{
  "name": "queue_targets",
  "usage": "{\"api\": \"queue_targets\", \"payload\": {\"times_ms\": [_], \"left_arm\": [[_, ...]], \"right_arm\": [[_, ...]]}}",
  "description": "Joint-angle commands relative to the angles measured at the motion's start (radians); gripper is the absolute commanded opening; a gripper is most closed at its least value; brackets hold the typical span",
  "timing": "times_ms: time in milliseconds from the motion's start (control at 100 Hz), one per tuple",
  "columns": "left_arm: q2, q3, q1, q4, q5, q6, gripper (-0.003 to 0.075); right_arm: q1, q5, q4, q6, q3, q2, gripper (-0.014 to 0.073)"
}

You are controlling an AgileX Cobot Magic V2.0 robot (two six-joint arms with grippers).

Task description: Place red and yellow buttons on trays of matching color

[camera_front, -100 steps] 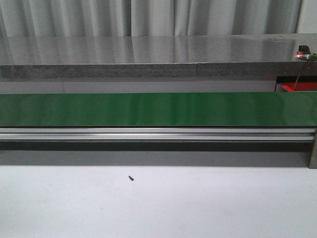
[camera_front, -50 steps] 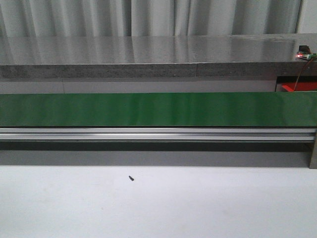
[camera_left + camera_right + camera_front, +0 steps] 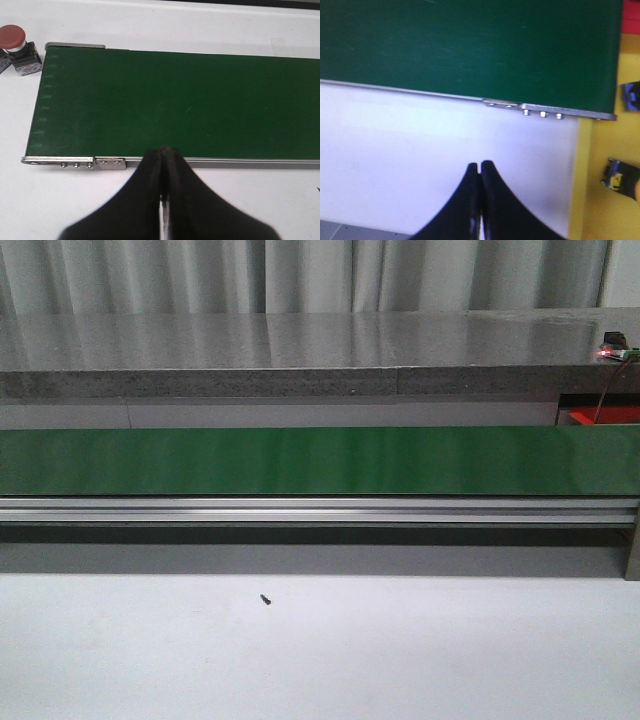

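A red button (image 3: 12,36) on a dark base stands on the white table just off the end of the green belt (image 3: 175,100) in the left wrist view. My left gripper (image 3: 163,150) is shut and empty at the belt's near rail, well away from that button. The right wrist view shows the yellow tray (image 3: 600,210) beside the belt's other end and a strip of the red tray (image 3: 631,15) beyond it. My right gripper (image 3: 480,165) is shut and empty over the white table. No yellow button shows clearly.
Two dark blocks (image 3: 631,96) (image 3: 622,174) lie on the yellow tray, cut off by the frame edge. The front view shows the belt (image 3: 320,460), its aluminium rail (image 3: 320,510), a grey counter behind, and a small black screw (image 3: 266,599) on the table.
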Motion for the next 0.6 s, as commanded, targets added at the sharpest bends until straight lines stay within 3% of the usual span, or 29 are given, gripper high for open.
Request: {"api": "queue_targets", "payload": {"times_ms": [0, 120, 310, 590], "left_arm": [[-0.022, -0.027, -0.006, -0.026, -0.066, -0.016, -0.0020], [-0.022, -0.027, -0.006, -0.026, -0.075, -0.026, -0.0020], [-0.022, -0.027, 0.037, -0.026, -0.126, -0.089, -0.0020], [0.005, -0.081, 0.232, -0.026, -0.132, -0.114, -0.0019]], "right_arm": [[0.051, -0.032, 0.020, -0.005, -0.025, -0.030, -0.0106], [0.113, -0.033, 0.022, -0.005, -0.025, -0.030, -0.0106], [0.125, -0.028, 0.028, -0.005, -0.025, -0.030, -0.0106], [0.125, -0.028, 0.029, -0.005, -0.025, -0.030, -0.0106]]}}
